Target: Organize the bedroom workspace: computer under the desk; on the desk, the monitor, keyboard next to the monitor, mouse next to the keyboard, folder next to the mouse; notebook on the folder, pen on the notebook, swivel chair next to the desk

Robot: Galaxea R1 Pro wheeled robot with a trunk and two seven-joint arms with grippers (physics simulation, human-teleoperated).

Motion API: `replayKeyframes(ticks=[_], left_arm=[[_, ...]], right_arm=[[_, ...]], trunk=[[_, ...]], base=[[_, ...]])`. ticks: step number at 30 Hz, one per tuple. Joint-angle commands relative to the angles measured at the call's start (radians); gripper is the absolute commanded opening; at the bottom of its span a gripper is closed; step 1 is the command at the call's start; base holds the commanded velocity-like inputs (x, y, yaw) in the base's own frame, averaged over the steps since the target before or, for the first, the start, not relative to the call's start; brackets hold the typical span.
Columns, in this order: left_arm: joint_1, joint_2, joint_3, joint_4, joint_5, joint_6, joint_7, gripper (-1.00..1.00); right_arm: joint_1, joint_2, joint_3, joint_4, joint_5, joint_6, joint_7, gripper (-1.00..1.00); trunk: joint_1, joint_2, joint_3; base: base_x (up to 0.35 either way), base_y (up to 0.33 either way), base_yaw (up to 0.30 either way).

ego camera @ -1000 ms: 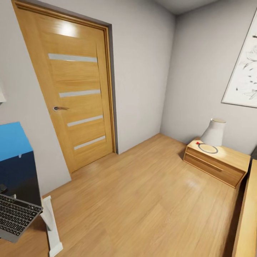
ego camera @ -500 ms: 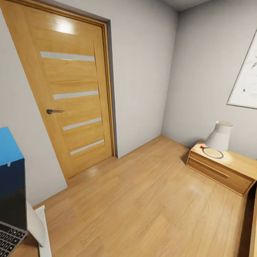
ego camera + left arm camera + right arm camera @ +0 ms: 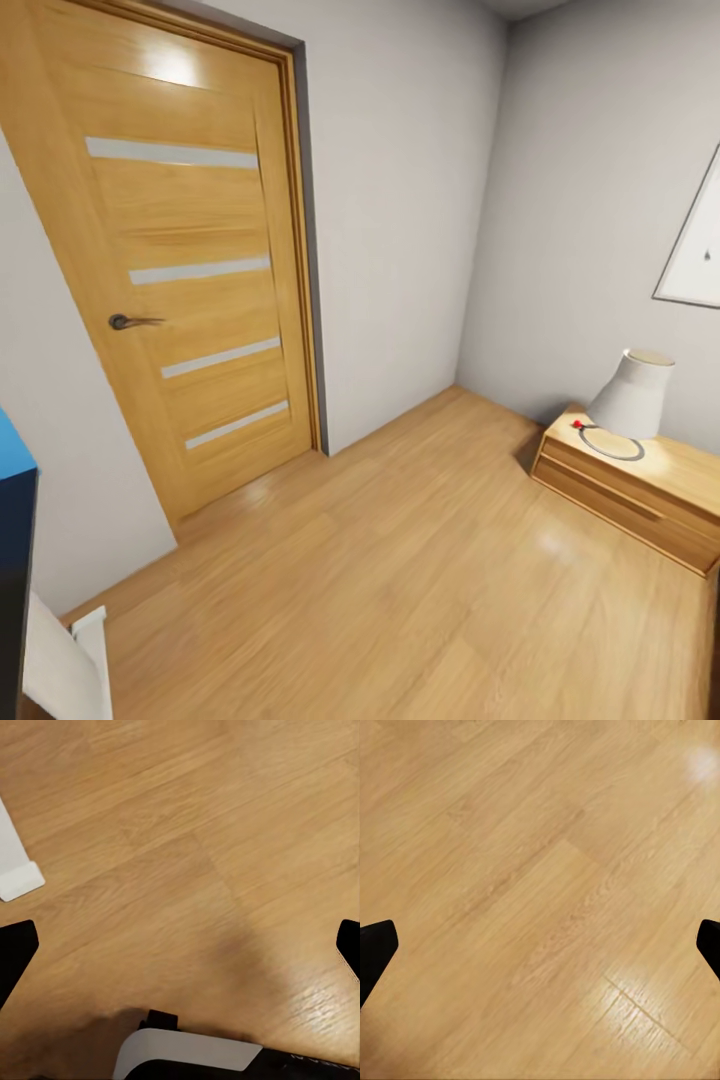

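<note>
Both end effectors, left [image 3: 180, 945] and right [image 3: 540, 945], hang with fingers apart over bare wood floor [image 3: 420, 580], probably because the robot is travelling; wooden door [image 3: 180, 280] far left.

Light wood floor [image 3: 400, 580], carrying a low wooden bedside cabinet [image 3: 640, 490] by the far wall. On the cabinet, a white lamp [image 3: 632, 395] and possibly a cable ring [image 3: 610, 443].
</note>
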Motion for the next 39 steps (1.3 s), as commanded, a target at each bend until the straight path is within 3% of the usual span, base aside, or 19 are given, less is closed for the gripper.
replayKeyframes(ticks=[1, 28, 39], left_arm=[[0.0, 0.0, 0.0, 0.0, 0.002, -0.002, 0.0, 1.0], [0.0, 0.002, 0.001, 0.001, 0.004, -0.001, 0.001, 1.0], [0.0, 0.0, 0.001, 0.001, 0.003, 0.0, 0.001, 1.0]], right_arm=[[-0.001, 0.0, 0.0, 0.001, -0.006, -0.004, 0.001, 1.0], [-0.001, -0.001, 0.002, 0.002, -0.004, -0.025, 0.001, 1.0], [-0.001, 0.002, 0.003, 0.003, -0.003, -0.025, -0.005, 1.0]], trunk=[[0.001, -0.001, -0.001], [0.001, -0.001, -0.001], [0.001, -0.001, -0.001]], base=[[0.326, 0.0, 0.0], [0.326, 0.0, 0.0], [0.324, -0.035, 0.22]])
